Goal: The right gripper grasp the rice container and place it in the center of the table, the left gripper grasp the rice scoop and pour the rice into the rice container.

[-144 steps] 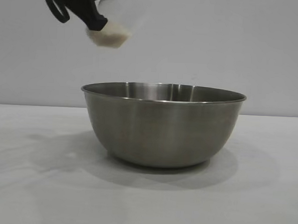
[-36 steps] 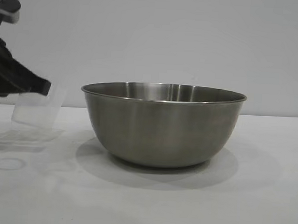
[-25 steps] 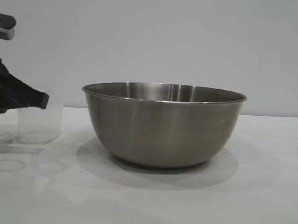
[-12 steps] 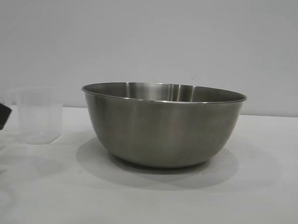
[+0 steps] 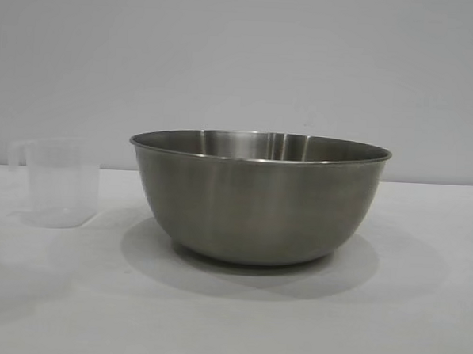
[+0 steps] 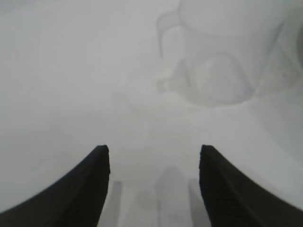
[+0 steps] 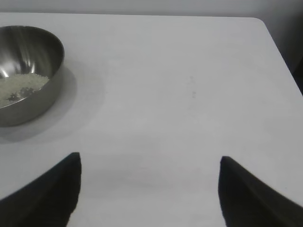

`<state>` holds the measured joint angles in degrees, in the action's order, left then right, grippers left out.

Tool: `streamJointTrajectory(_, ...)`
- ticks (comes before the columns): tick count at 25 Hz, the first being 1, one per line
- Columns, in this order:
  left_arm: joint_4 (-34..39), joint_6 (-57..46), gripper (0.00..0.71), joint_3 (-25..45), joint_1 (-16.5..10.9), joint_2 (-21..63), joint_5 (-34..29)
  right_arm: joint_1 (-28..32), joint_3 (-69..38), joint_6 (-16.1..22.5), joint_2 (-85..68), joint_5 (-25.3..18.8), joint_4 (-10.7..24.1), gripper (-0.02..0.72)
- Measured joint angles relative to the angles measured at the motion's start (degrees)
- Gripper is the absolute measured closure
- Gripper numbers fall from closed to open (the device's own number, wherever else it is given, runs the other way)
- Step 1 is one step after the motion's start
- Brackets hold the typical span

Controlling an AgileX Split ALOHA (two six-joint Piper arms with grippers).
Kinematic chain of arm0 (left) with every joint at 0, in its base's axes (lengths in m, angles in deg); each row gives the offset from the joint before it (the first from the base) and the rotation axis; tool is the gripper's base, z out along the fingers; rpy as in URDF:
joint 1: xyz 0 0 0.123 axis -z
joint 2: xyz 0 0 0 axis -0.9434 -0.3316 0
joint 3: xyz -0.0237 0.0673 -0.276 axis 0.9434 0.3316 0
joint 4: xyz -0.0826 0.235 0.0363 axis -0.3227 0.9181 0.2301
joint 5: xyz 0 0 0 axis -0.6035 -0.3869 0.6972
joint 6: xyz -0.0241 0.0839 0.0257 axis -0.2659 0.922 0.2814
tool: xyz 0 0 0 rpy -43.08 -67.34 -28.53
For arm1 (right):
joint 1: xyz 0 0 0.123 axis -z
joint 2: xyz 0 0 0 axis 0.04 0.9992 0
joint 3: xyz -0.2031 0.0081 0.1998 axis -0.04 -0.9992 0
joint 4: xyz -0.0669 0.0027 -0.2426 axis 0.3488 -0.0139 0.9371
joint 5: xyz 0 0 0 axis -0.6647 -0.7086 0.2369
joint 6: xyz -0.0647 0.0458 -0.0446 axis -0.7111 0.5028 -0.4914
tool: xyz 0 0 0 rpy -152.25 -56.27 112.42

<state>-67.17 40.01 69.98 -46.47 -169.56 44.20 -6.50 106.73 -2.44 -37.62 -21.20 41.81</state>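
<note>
The small translucent plastic scoop (image 5: 60, 182) stands empty beside the round steel bowl (image 5: 258, 195) holding white rice (image 7: 19, 86); both black end effectors, left (image 6: 154, 156) and right (image 7: 149, 165), are spread and empty, so only parking seems left.

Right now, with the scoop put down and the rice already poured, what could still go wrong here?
1. The rice scoop stands empty and light beside the rice container. The open left gripper is close to it and facing it, so any move toward it could tip it over.
2. The rice lies in the container, which sits loose on the table. The open right gripper is parked apart; a sweep could push the bowl.
</note>
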Motion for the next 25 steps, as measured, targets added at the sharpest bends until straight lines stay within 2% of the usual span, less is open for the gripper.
streamJointTrajectory(5,0.0,1.51,0.34,-2.65,0.0,7.21,-10.85,0.0,0.0,0.0,0.0,0.0,0.0,0.167)
streamJointTrajectory(16,0.47,1.75,0.34,-17.63,0.0,17.72,-41.83,0.0,0.0,0.0,0.0,0.0,0.0,0.167)
streamJointTrajectory(21,4.48,1.84,0.34,-24.09,0.0,23.1,-55.58,0.0,0.0,0.0,0.0,0.0,0.0,0.167)
streamJointTrajectory(25,10.87,1.84,0.34,-29.23,0.0,28.13,-67.01,0.0,0.0,0.0,0.0,0.0,0.0,0.167)
